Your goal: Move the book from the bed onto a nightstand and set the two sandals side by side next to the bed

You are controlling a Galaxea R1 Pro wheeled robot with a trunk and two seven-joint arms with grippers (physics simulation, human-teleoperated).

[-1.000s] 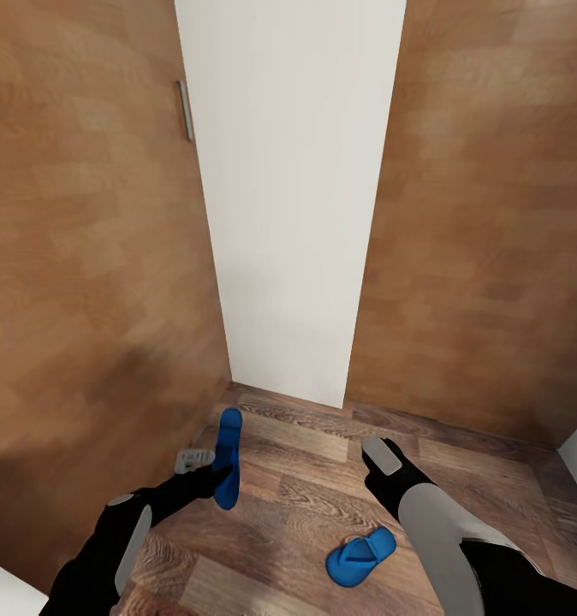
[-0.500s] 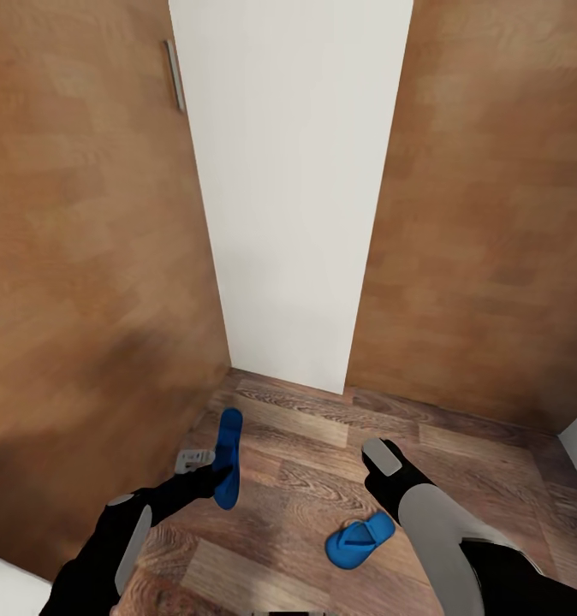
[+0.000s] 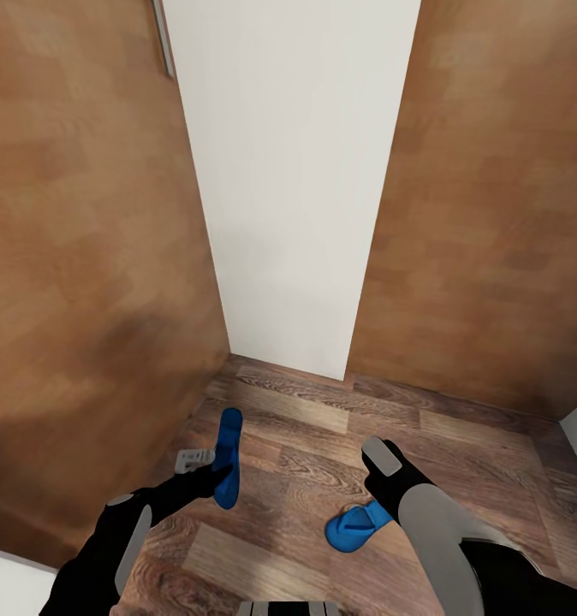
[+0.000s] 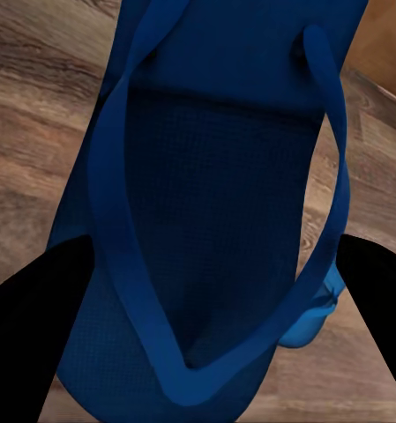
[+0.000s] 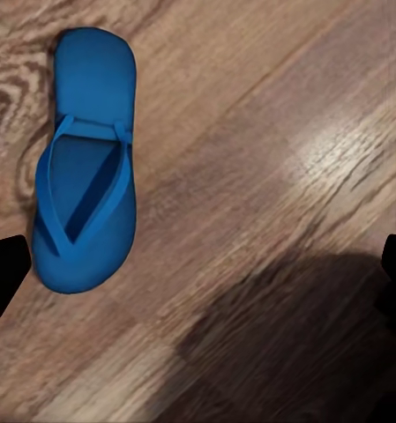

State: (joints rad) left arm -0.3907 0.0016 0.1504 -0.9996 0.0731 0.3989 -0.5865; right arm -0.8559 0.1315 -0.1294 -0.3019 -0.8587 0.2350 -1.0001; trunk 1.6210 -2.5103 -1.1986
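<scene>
Left pincer (image 3: pixel 205 469) pinching one sandal (image 3: pixel 228 459); right pincer (image 3: pixel 379 455) spread – other sandal (image 5: pixel 85 211) on floor (image 3: pixel 323 436)

Left end effector (image 3: pixel 210 469) seemingly clamped; right end effector (image 5: pixel 198 273) spread, hovering low.

Soft even simulator light, blurry wood textures, faint floor (image 5: pixel 277 132) glare.

My left gripper (image 3: pixel 205 466) pinches a matt blue sandal (image 4: pixel 215 229) with a finely textured rubbery footbed and smooth straps; beside it, the plank floor (image 5: pixel 250 176) shows grained wood with a soft sheen, wooden panels (image 3: pixel 74 257) rising beyond
</scene>
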